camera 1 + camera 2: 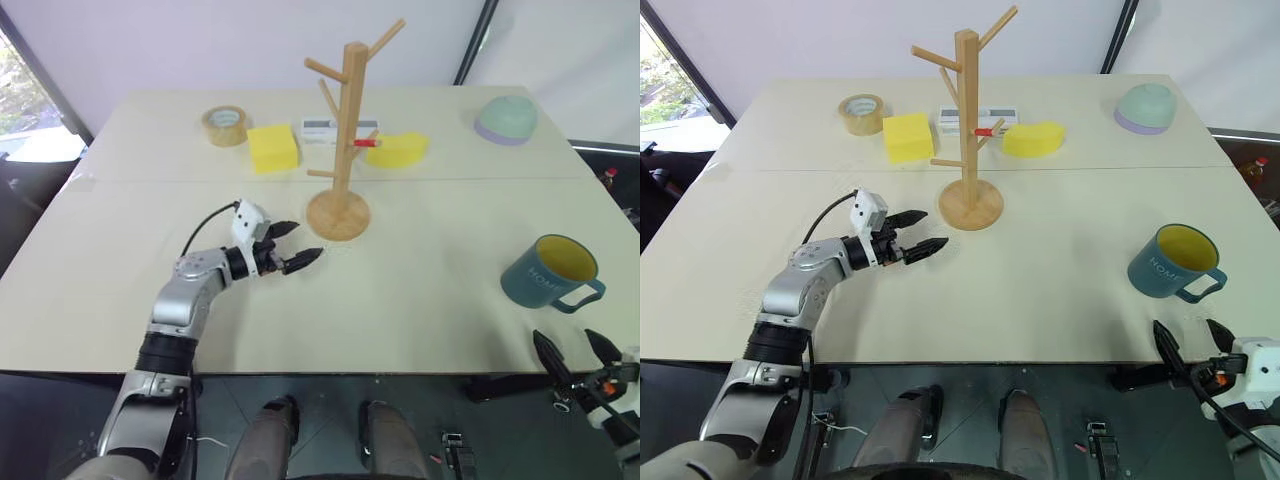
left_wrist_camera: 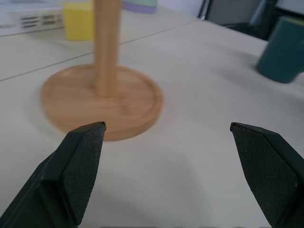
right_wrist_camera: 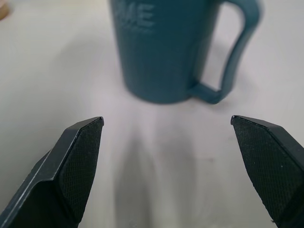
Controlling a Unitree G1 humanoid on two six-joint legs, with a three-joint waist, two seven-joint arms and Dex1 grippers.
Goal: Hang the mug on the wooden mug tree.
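The teal-blue mug (image 1: 552, 272) with a yellow inside stands upright on the table at the right, its loop handle turned toward the front right. My right gripper (image 1: 578, 357) is open at the table's front edge, just short of the mug (image 3: 164, 47), with nothing between its fingers. The wooden mug tree (image 1: 342, 140) stands on its round base (image 2: 102, 100) in the middle of the table. My left gripper (image 1: 290, 246) is open and empty, level above the table, a short way left of the tree's base.
Along the back of the table lie a roll of tape (image 1: 224, 125), two yellow sponges (image 1: 272, 147), a white box (image 1: 322, 130) and a small red thing (image 1: 366, 143). A pale green-lilac bowl (image 1: 505, 120) sits upside down at the back right.
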